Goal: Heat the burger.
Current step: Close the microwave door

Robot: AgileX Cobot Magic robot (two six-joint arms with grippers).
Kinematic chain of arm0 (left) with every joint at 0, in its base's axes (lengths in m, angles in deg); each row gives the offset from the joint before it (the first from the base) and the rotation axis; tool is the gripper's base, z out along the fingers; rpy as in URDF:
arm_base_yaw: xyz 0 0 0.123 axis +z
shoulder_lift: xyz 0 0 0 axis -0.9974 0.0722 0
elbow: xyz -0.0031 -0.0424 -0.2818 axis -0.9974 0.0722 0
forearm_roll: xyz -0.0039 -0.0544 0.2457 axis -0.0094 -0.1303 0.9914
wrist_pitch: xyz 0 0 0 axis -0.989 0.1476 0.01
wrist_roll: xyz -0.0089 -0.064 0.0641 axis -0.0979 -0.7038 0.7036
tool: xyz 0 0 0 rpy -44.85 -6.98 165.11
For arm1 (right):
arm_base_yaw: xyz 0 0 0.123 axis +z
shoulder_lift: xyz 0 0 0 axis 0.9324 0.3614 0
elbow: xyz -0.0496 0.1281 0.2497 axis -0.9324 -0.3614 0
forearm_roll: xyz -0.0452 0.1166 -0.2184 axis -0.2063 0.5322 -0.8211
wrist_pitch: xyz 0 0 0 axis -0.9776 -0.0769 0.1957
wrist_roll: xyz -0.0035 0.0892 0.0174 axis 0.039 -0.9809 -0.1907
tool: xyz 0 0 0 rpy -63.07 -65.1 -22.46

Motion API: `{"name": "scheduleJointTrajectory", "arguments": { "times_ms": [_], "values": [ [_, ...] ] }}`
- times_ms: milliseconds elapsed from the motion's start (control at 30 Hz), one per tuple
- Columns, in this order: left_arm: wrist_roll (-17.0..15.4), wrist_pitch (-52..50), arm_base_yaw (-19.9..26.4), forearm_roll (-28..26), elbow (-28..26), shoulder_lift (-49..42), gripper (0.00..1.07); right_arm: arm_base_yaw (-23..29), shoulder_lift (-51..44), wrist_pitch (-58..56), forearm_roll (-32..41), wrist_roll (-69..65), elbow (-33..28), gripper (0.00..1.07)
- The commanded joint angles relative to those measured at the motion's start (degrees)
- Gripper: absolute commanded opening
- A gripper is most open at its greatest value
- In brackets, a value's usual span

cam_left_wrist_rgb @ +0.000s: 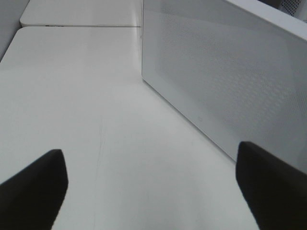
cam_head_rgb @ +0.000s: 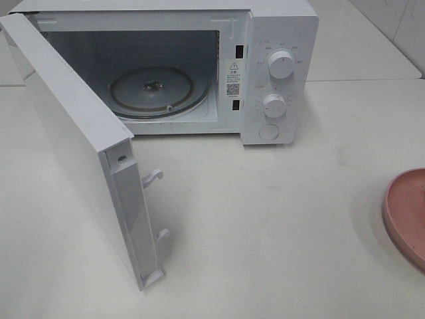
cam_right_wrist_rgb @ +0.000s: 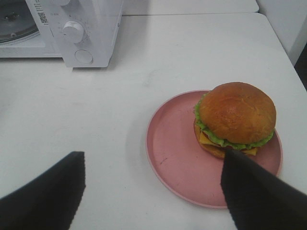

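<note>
High camera overlooks microwave (cam_head_rgb: 199, 66); right wrist view perhaps shares it.

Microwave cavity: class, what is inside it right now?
Inside the microwave, only the round glass turntable shows, bare. The burger sits outside on the pink plate. The cavity's near-left corner hides behind the open door.

A white table (cam_head_rgb: 265, 219) carries a white microwave (cam_head_rgb: 279, 66) at the upper middle of the overhead frame, door swung open, and a pink plate (cam_head_rgb: 405, 212) at the right edge.
</note>
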Motion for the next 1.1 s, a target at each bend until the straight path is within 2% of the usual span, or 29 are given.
{"name": "scheduleJointTrajectory", "arguments": {
  "times_ms": [33,67,100,133,167,200,233,267,300,333,367,500,567,633,667,733,767,867,933,967,1033,1100],
  "values": [
    [-0.46,-3.61,0.17,-0.46,-0.40,3.32,0.64,-0.29,-1.72,0.74,0.06,0.74,-0.17,0.76],
    [-0.46,-3.61,0.17,-0.46,-0.40,3.32,0.64,-0.29,-1.72,0.74,0.06,0.74,-0.17,0.76],
    [-0.46,-4.81,0.17,-0.34,-0.40,5.96,0.50,-0.29,-1.72,0.74,0.06,0.74,-0.17,0.76],
    [-0.46,-5.39,0.17,-0.23,-0.40,7.05,0.45,-0.29,-1.72,0.74,0.06,0.74,-0.17,0.76],
    [-0.46,-5.39,0.17,-0.23,-0.40,7.05,0.45,-0.29,-1.72,0.74,0.06,0.74,-0.17,0.76],
    [-0.46,-7.56,0.17,0.34,-0.40,10.08,0.34,-0.29,-1.72,0.74,0.06,0.74,-0.17,0.76],
    [-0.46,-7.56,0.17,0.34,-0.40,10.08,0.34,-0.29,-1.72,0.74,0.06,0.74,-0.17,0.76],
    [-0.46,-10.08,0.17,0.92,-0.40,13.41,0.18,-0.29,-1.72,0.74,0.06,0.74,-0.17,0.76],
    [-0.46,-11.46,0.17,0.97,-0.40,14.78,0.10,-0.29,-1.72,0.74,0.06,0.74,-0.17,0.76],
    [-0.46,-11.46,0.17,0.97,-0.40,14.78,0.10,-0.29,-1.72,0.74,0.06,0.74,-0.17,0.76],
    [0.06,-14.15,0.17,0.97,-0.34,17.70,0.00,-0.29,-1.72,0.74,0.06,0.74,-0.17,0.76],
    [2.29,-21.37,0.17,0.92,0.69,21.94,0.00,-0.29,-1.72,0.74,0.06,0.74,-0.17,0.76],
    [4.47,-35.52,0.17,-0.23,4.01,26.36,0.00,-0.29,-1.72,0.74,0.06,0.74,-0.17,0.76],
    [4.53,-38.45,0.17,-0.57,4.93,27.22,0.00,-0.29,-1.72,0.74,0.06,0.74,-0.17,0.76],
    [4.53,-45.66,0.17,-1.09,7.33,29.45,0.00,-0.29,-1.72,0.74,0.06,0.74,-0.17,0.76],
    [4.53,-48.41,0.17,-1.09,8.59,30.37,0.00,-0.29,-1.72,0.74,0.06,0.74,-0.17,0.76],
    [4.47,-54.72,0.17,-1.03,10.94,32.72,0.00,-0.29,-1.72,0.74,0.06,0.74,-0.17,0.76],
    [4.47,-58.27,0.11,-0.97,12.26,33.92,0.00,-0.29,-1.72,0.74,0.06,0.74,-0.17,0.76],
    [3.90,-72.08,0.00,0.74,16.50,39.13,0.00,-0.29,-1.72,0.74,0.06,0.74,-0.17,0.76],
    [3.90,-72.08,0.00,0.74,16.50,39.13,0.00,-0.29,-1.72,0.74,0.06,0.74,-0.17,0.76],
    [3.50,-80.33,0.00,3.90,18.39,43.72,0.00,-0.29,-1.72,0.74,0.06,0.74,-0.17,0.76],
    [2.69,-82.96,0.00,5.56,18.91,45.49,0.00,-0.29,-1.72,0.74,0.06,0.74,-0.17,0.76]
  ]
}}
